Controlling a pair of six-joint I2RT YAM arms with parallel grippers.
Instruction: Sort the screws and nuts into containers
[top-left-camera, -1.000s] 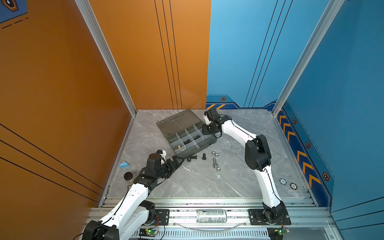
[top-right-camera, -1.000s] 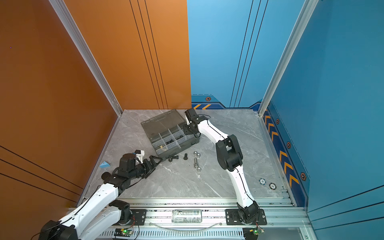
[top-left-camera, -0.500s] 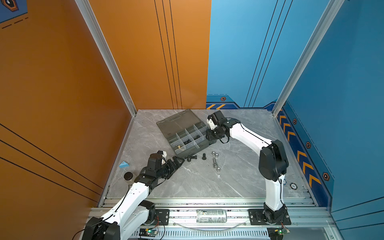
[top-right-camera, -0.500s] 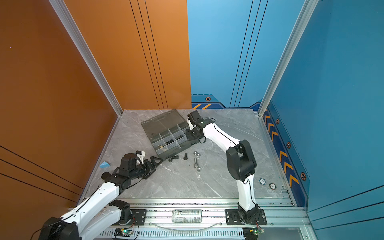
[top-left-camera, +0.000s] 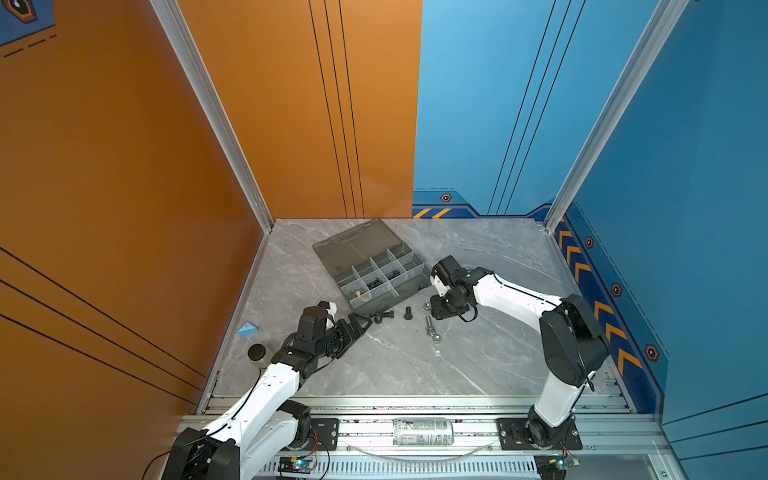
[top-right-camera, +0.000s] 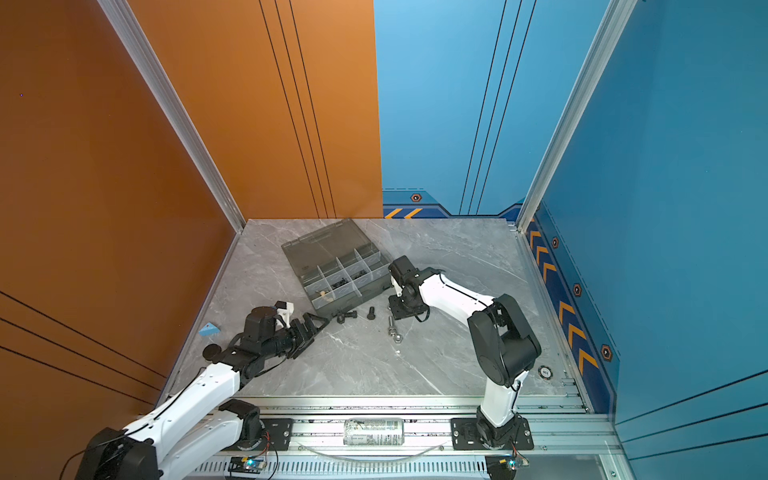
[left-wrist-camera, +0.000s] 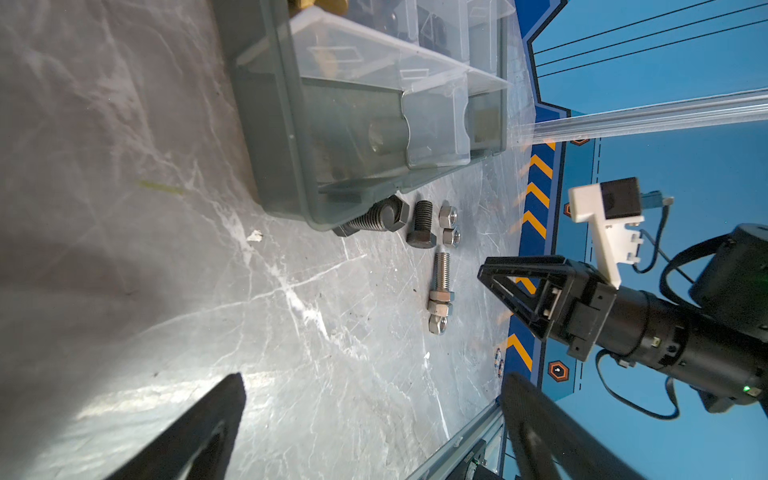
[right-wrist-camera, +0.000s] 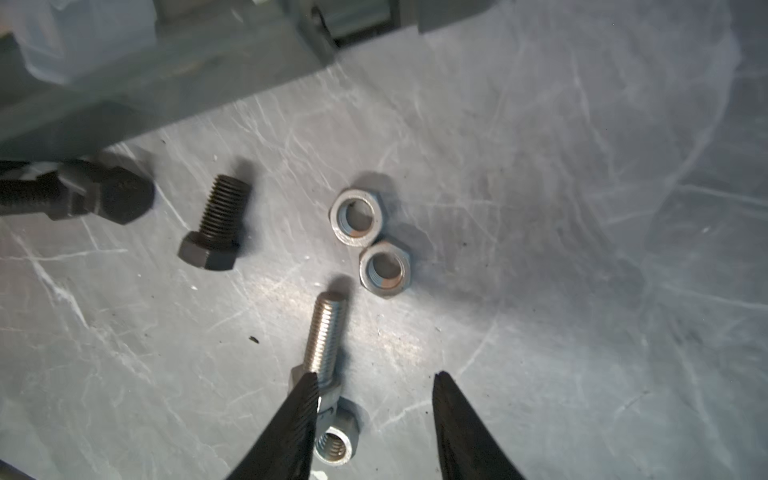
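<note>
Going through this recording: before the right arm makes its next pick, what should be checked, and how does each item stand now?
1. Right gripper open and empty: ok, jaws apart, nothing between them.
2. Gripper centred on one part: not ok. One finger overlaps the silver screw, and the gap shows bare table.
3. Silver nuts separated for a single pick: not ok, two lie corner to corner.
4. Organizer box lid open: ok.
5. Left gripper clear of the right: ok, open and apart from it, near a black screw.
6. Fingertip height above the table: cannot tell.
</note>
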